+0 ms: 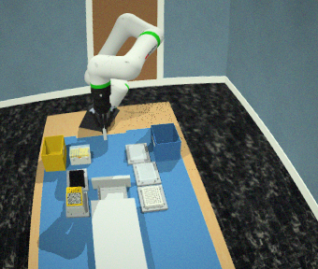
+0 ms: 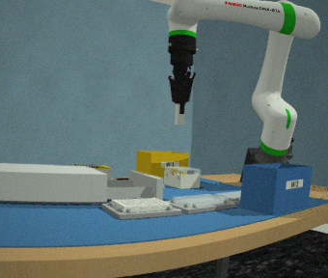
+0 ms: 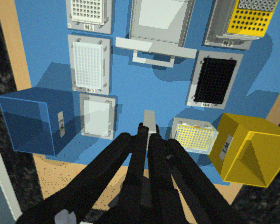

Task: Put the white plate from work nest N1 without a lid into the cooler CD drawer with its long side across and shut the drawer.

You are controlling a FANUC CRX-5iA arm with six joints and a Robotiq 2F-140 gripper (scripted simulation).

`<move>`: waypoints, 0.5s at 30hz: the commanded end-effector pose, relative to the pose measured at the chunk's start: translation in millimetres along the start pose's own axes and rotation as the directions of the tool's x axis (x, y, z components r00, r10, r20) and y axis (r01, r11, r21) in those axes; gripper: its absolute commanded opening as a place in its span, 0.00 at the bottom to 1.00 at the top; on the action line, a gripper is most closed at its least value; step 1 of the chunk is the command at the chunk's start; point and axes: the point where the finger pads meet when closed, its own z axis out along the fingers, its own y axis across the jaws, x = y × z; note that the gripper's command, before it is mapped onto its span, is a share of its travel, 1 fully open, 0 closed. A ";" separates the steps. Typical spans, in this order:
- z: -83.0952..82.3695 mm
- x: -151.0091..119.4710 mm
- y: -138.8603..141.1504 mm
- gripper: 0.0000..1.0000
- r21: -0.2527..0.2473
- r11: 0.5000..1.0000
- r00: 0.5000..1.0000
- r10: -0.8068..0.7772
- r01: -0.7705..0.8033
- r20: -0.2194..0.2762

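Observation:
The white well plate (image 1: 152, 197) lies without a lid in nest N1, the nearest of three nests right of the cooler; it also shows in the side view (image 2: 140, 205) and at the top left of the wrist view (image 3: 88, 11). The cooler CD has a long white housing (image 1: 117, 233) and a grey drawer (image 1: 110, 191) (image 3: 156, 50) that stands pulled out toward the arm's base, with its bar handle in front. My gripper (image 1: 104, 133) (image 2: 179, 118) (image 3: 148, 117) is shut and empty. It hangs high above the mat's far edge, pointing down, far from the plate.
A blue bin (image 1: 166, 140) stands at the back right and a yellow bin (image 1: 54, 153) at the back left. A clear tip box (image 1: 79, 154) sits beside the yellow bin. A black plate (image 1: 78, 177) and a yellow rack (image 1: 74, 196) lie left of the drawer. Two more plates (image 1: 147, 174) (image 1: 137, 153) lie beyond N1.

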 end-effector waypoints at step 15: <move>26.1 18.4 -0.1 0.87 0.000 1.000 1.000 0.023 -0.023 0.000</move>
